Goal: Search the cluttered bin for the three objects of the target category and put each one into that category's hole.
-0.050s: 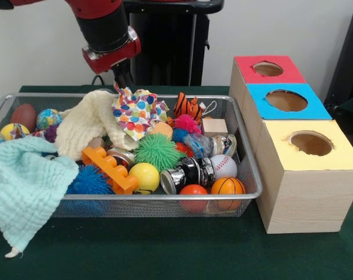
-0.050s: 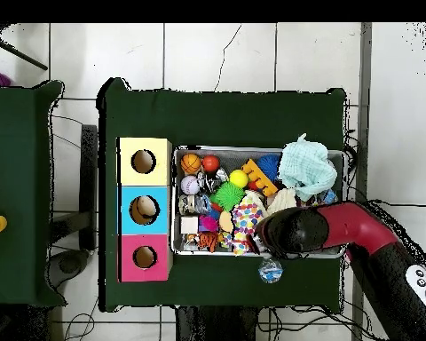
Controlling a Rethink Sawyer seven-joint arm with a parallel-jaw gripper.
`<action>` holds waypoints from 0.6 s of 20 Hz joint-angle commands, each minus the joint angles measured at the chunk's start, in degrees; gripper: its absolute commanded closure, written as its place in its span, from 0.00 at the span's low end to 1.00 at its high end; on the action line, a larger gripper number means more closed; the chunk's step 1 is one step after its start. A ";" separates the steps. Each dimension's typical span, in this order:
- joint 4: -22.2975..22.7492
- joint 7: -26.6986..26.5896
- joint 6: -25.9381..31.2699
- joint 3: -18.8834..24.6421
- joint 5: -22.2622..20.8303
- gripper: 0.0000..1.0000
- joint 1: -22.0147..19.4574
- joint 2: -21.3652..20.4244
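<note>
My gripper hangs over the back of the wire bin, its dark fingers pinched on the peak of a polka-dot cloth, which is pulled up from the pile. From overhead, the cloth lies just left of the arm's head. Around it sit a cream cloth, a green spiky ball, a baseball, a basketball, an orange ball, a yellow ball and a tiger toy. Three holed boxes stand beside the bin: red, blue, yellow.
A mint cloth drapes over the bin's left front corner. An orange brick toy, a wooden cube and a chrome can crowd the bin. A small shiny ball lies on the table outside the bin.
</note>
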 commanded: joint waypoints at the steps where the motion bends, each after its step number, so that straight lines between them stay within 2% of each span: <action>1: -9.24 -13.89 10.15 -0.96 1.11 1.00 1.28 0.73; 5: -10.02 -15.24 14.14 -1.61 1.71 1.00 0.45 2.53; 8: -10.92 -16.00 13.23 -1.58 0.76 1.00 0.03 5.33; 12: -10.59 -15.14 10.91 -1.73 -0.95 1.00 -0.21 6.69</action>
